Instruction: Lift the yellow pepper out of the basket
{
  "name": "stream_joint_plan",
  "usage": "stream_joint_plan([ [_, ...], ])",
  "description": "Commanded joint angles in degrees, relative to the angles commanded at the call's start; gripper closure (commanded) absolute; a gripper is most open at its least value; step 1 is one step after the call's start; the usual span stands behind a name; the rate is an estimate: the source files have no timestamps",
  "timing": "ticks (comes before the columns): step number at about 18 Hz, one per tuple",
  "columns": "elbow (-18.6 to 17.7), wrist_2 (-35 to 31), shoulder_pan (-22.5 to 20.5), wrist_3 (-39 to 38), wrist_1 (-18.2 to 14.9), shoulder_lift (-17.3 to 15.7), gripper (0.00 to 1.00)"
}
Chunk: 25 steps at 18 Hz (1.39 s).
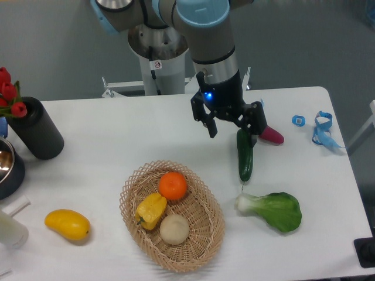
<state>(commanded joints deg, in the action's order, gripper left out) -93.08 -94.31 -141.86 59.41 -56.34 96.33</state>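
Hovering over the white table's far middle, the black two-finger gripper (231,127) is spread apart and carries nothing. The small lobed bright-yellow pepper (150,209) lies at the left inside the oval tan wicker basket (206,231), touching the orange (173,185) and pale ball (174,229). Approach, descent and grasp all remain.

The basket (202,234) is woven tan wicker, rough and matt, with an openwork looped rim. The yellow pepper (151,209) looks smooth and waxy with a slight sheen, and the orange (173,185) is finely dimpled. The pale ball (174,228) looks dull and matt. The tabletop (117,134) is smooth matt white. The cucumber (245,155) is dark and glossy. The black cylinder (36,129) looks matt.
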Motion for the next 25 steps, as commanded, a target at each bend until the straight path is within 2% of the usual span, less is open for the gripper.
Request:
stream_joint_plan([
  [4, -0.1, 0.0, 0.0, 0.4, 0.2, 0.0, 0.0],
  [8, -1.4, 0.0, 0.0, -0.1, 2.9, 0.1, 0.0],
  [13, -2.1, 0.1, 0.1, -1.1, 3.3, 0.3, 0.0],
  [18, -2.2, 0.6, 0.7, -12.6, 4.2, 2.5, 0.0],
  [22, -1.9, 1.3, 4.0, -18.5, 4.2, 3.9, 0.0],
  [25, -1.8, 4.7, 5.6, -23.1, 4.2, 4.6, 0.0],
])
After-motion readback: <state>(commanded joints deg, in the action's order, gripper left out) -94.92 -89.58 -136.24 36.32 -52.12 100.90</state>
